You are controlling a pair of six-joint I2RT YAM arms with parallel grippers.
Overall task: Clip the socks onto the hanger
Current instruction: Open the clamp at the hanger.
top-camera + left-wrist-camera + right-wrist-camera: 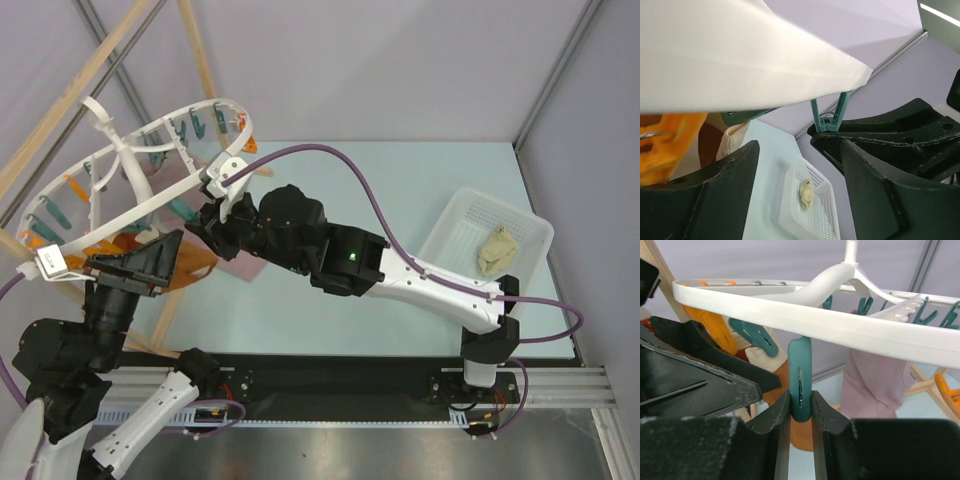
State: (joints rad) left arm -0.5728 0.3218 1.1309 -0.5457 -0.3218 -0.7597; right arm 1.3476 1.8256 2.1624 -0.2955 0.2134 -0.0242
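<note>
The table (400,180) has a smooth, pale mint-green top that runs back to grey walls behind and on the right, with a black mounting rail (330,385) fixed along its near edge. On its right side, close to the right wall, a white perforated plastic basket (510,208) sits flat on the surface, turned at an angle to the table's edges. At the left, a light wooden slat (165,318) slants down to the surface.
</note>
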